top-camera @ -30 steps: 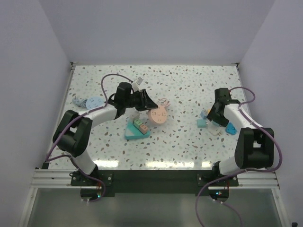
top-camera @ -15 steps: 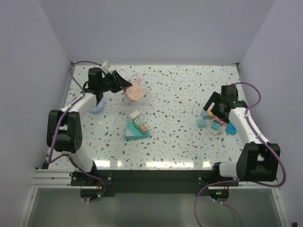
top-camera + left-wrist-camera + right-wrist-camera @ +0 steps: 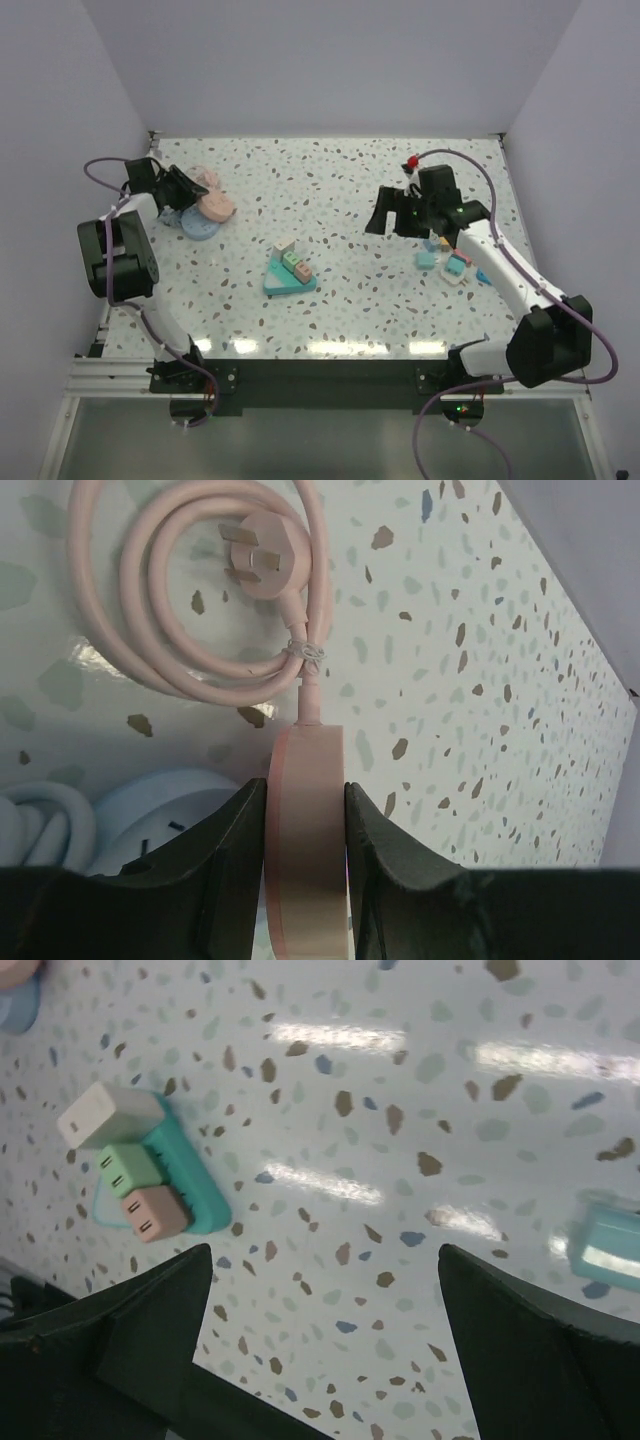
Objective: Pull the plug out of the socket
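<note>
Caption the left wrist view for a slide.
Left claw clamps the pink round socket edge-on, its coiled cord and plug lying ahead.

The setting is read as a robotics laboratory test cell. A speckled terrazzo-patterned tabletop (image 3: 360, 300) is enclosed on three sides by plain pale lilac wall panels (image 3: 330, 70). Two black-and-white jointed robot arms (image 3: 500, 270) are mounted on a silver aluminium frame (image 3: 105, 377) at the near edge, and purple cables (image 3: 593, 335) are looped from them. A teal triangular socket block (image 3: 290, 278) with small plugs is laid on the tabletop.

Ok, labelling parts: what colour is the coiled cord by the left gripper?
Pale pink; the left wrist view shows the cord best.
</note>
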Action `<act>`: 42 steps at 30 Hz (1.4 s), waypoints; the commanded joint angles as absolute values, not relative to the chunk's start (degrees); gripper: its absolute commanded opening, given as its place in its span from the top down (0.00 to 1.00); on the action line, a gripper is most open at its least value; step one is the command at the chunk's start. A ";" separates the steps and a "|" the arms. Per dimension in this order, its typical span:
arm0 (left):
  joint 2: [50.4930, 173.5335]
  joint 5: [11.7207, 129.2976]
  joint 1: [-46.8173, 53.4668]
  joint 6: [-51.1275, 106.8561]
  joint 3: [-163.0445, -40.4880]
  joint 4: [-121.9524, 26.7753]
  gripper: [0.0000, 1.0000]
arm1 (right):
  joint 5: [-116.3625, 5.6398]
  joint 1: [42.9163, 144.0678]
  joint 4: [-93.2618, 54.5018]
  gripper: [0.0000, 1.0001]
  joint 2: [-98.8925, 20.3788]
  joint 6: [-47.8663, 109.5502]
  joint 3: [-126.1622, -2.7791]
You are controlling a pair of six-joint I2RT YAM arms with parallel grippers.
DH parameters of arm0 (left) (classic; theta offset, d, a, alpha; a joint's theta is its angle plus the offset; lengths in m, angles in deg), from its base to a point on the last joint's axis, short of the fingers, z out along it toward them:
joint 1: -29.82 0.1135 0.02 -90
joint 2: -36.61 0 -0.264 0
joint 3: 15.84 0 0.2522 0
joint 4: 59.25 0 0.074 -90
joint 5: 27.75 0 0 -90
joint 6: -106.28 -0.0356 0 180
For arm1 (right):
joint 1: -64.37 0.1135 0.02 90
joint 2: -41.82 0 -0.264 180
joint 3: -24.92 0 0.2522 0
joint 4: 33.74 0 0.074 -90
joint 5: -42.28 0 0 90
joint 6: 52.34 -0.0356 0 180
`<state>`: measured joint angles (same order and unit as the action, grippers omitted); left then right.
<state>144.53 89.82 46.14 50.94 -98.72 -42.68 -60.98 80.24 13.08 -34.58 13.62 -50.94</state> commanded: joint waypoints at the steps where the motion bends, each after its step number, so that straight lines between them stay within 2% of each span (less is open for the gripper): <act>1: 143.57 87.48 47.92 48.63 -100.88 -40.66 0.86 | -68.71 86.14 11.49 0.02 -38.31 18.23 -55.19; 2: 143.40 86.95 48.36 48.63 -100.62 -40.22 0.85 | -69.07 87.38 11.75 0.02 -38.33 18.93 -55.72; 3: 143.13 86.60 48.54 48.80 -100.26 -39.95 0.70 | -68.99 88.70 11.84 0.02 -40.33 19.81 -57.11; 5: 142.43 84.76 48.89 48.89 -99.21 -38.82 0.57 | -68.90 92.74 11.23 0.02 -42.19 20.78 -58.09; 6: 142.08 83.96 48.90 48.89 -98.68 -38.46 0.45 | -67.94 94.06 11.23 0.02 -44.29 21.48 -59.23; 8: 141.02 82.20 48.98 49.07 -98.07 -38.02 0.36 | -67.94 97.75 10.62 0.02 -46.58 22.10 -60.64; 12: 138.13 80.62 49.25 49.51 -96.92 -38.01 0.10 | -66.36 103.91 10.87 0.02 -51.95 24.38 -66.34; 13: 136.82 80.53 49.25 49.59 -96.83 -38.01 0.07 | -65.74 106.00 10.79 0.02 -54.04 24.56 -67.05; 19: 130.05 81.93 49.25 51.09 -95.52 -37.75 0.02 | -63.63 111.29 9.82 0.04 -60.73 27.19 -71.18; 24: 123.02 87.89 48.98 52.23 -90.17 -38.72 0.00 | -60.91 113.06 10.44 0.13 -65.75 28.69 -72.86; 29: 115.72 92.30 44.17 50.74 -84.89 -38.28 0.00 | -58.44 113.67 9.30 0.21 -67.42 28.69 -72.51; 34: 110.18 92.75 37.05 50.21 -77.69 -38.54 0.00 | -60.64 113.76 7.63 0.44 -68.48 28.08 -71.89; 39: 108.24 93.45 34.66 50.47 -68.11 -42.05 0.00 | -62.83 113.76 6.48 0.62 -69.09 25.71 -70.31; 40: 107.98 93.97 33.61 50.21 -66.96 -42.58 0.00 | -63.10 113.67 6.31 0.72 -69.09 25.27 -69.88; 42: 108.06 94.94 31.86 49.86 -64.33 -43.90 0.00 | -63.45 113.67 5.78 0.81 -68.22 23.52 -68.13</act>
<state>109.03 92.38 33.92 51.09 -67.16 -39.77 -61.15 113.44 8.12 -68.67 26.06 -70.29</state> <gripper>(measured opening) 0.997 0.345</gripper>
